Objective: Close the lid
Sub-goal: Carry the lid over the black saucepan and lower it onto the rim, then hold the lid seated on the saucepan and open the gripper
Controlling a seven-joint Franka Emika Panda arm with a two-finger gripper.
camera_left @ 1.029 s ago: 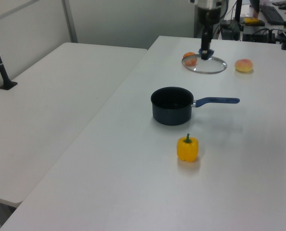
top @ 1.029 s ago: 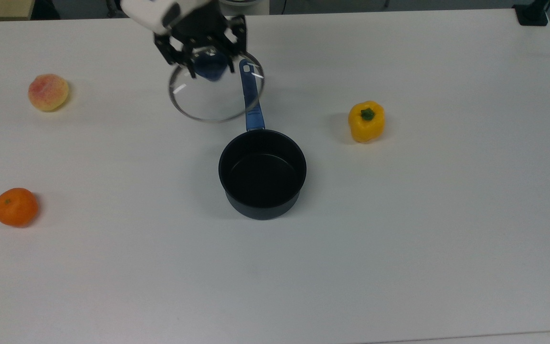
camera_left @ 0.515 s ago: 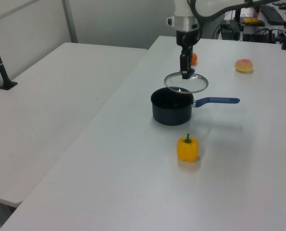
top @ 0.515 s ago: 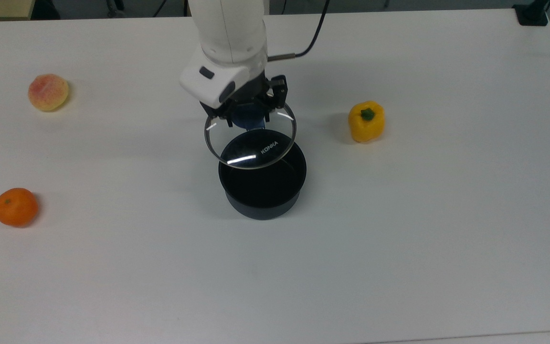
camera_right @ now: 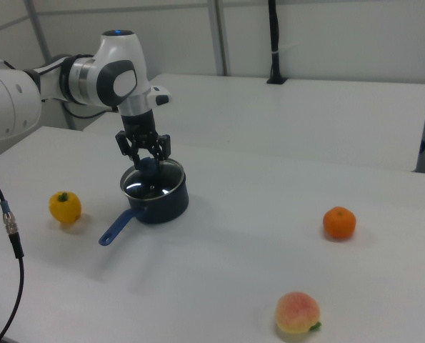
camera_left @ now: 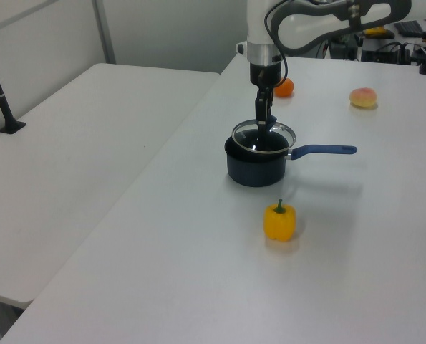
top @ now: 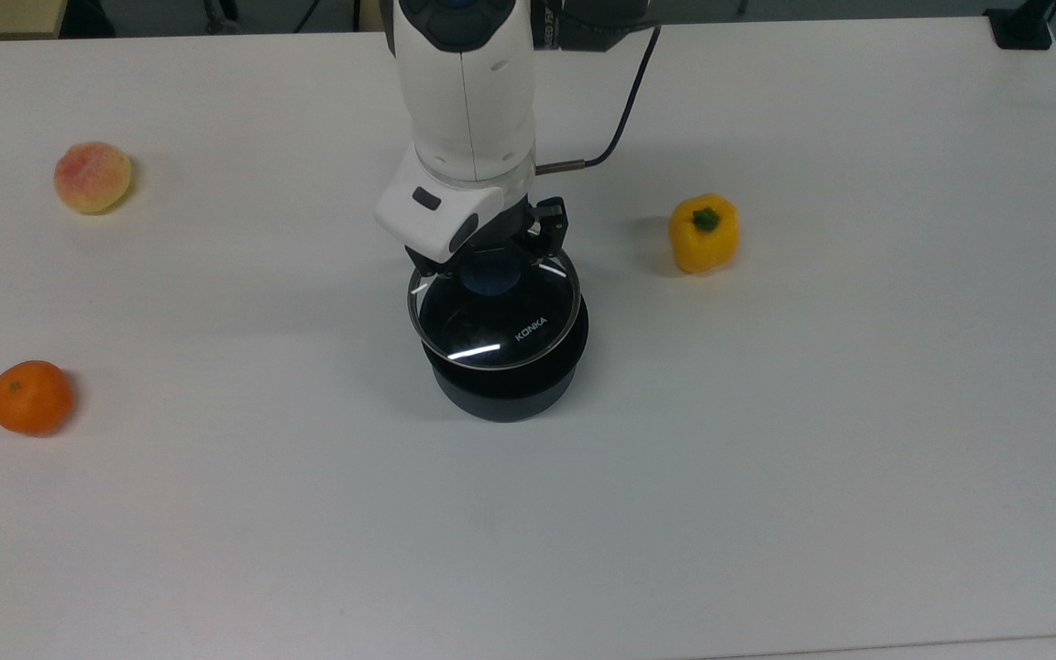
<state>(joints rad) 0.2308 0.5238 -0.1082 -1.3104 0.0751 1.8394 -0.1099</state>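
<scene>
Claw (top: 494, 266) clamped on the blue knob (top: 489, 278) of the lid (top: 494, 316), which hangs just above the dark pot (top: 505, 390), covering most of its opening and offset toward the top view's left; contact between rim and pot cannot be judged. The pot stands near the table's (top: 766, 477) middle, its blue handle (camera_left: 327, 150) pointing to the left view's right. A yellow pepper (top: 703, 233), a peach (top: 93, 177) and an orange (top: 30, 397) lie well apart from the pot.
</scene>
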